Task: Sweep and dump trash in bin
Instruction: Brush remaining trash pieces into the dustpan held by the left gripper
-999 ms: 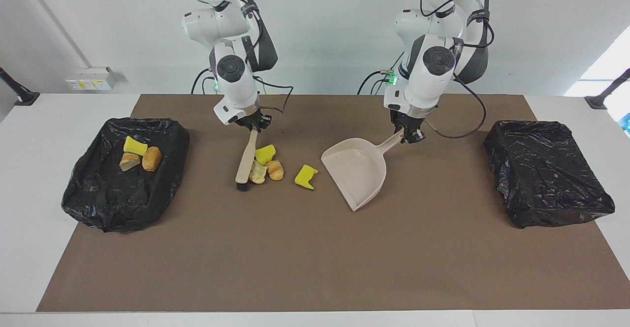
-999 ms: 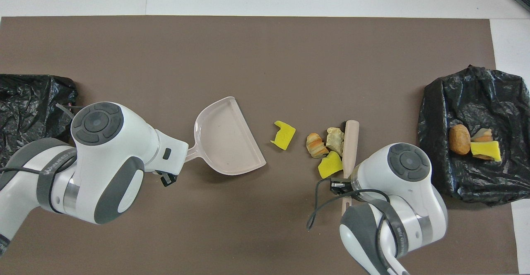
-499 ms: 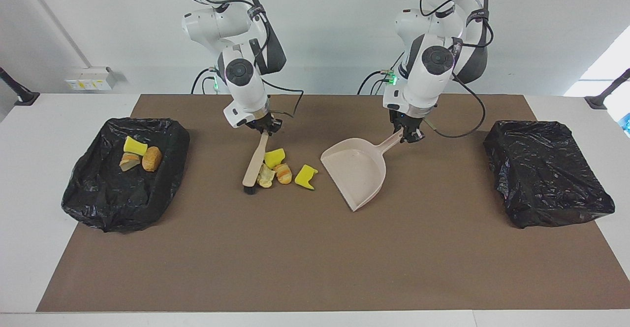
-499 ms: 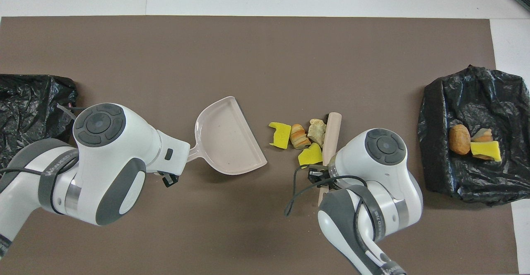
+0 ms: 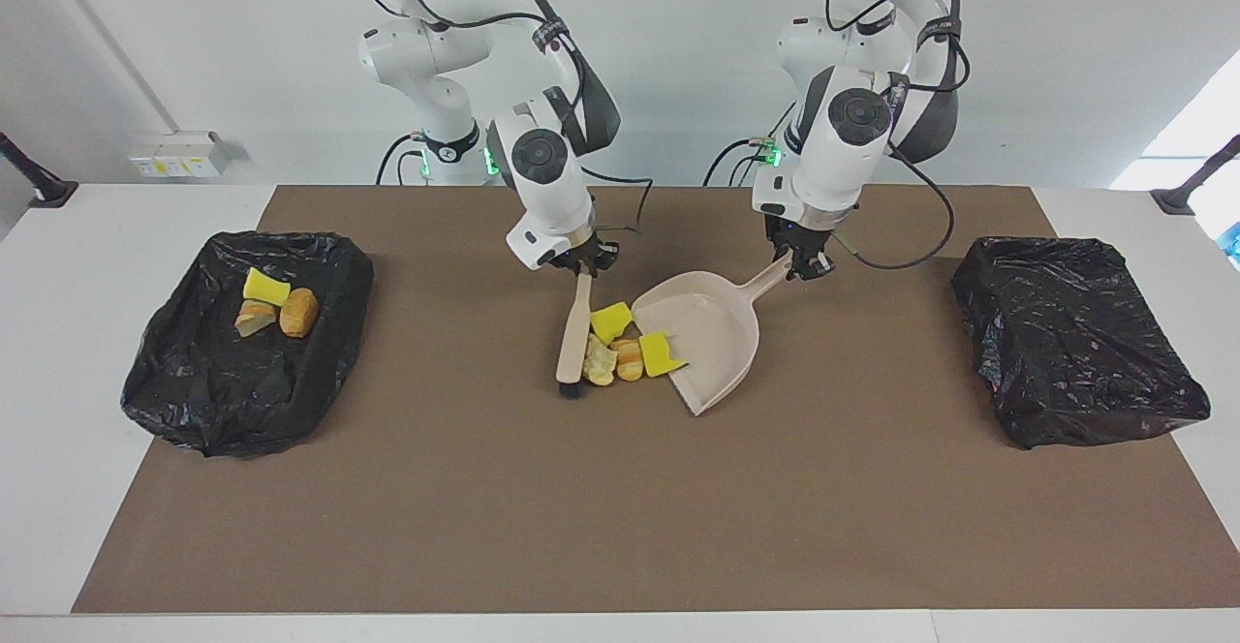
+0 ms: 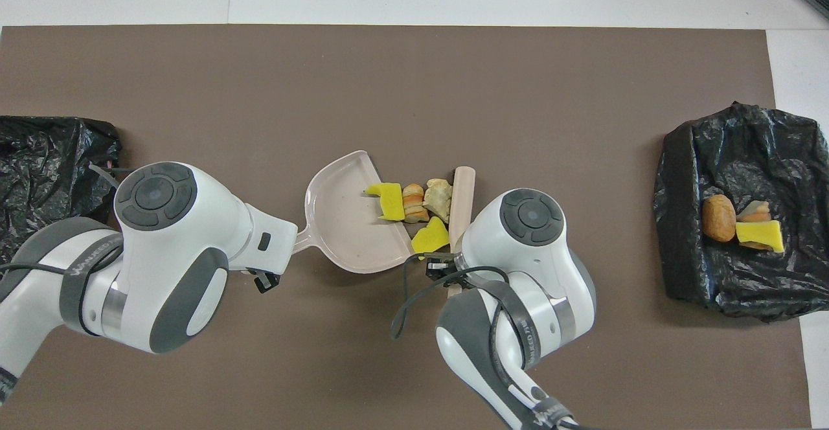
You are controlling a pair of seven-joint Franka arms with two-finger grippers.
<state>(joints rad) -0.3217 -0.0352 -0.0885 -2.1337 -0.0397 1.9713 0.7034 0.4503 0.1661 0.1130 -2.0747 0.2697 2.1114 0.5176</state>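
My right gripper (image 5: 584,261) is shut on the handle of a beige brush (image 5: 574,333), whose dark bristles rest on the brown mat. The brush presses a cluster of trash against the mouth of the beige dustpan (image 5: 717,328). That cluster holds a yellow sponge bit (image 5: 610,321), a pale lump (image 5: 600,363) and a golden bread lump (image 5: 629,359). A second yellow sponge bit (image 5: 662,354) lies partly on the pan's lip. My left gripper (image 5: 802,265) is shut on the dustpan handle. In the overhead view the dustpan (image 6: 337,229), brush (image 6: 462,200) and trash (image 6: 412,202) show, and both grippers are hidden under their wrists.
A black-lined bin (image 5: 334,270) at the right arm's end holds a yellow sponge bit (image 5: 263,287) and two bread lumps. A second black-lined bin (image 5: 1075,343) sits at the left arm's end. The brown mat (image 5: 620,507) covers the table's middle.
My right gripper has swept the brush toward the left arm's end, pushing the scraps together up to the dustpan's mouth, one sponge bit onto its lip. The dustpan has stayed put.
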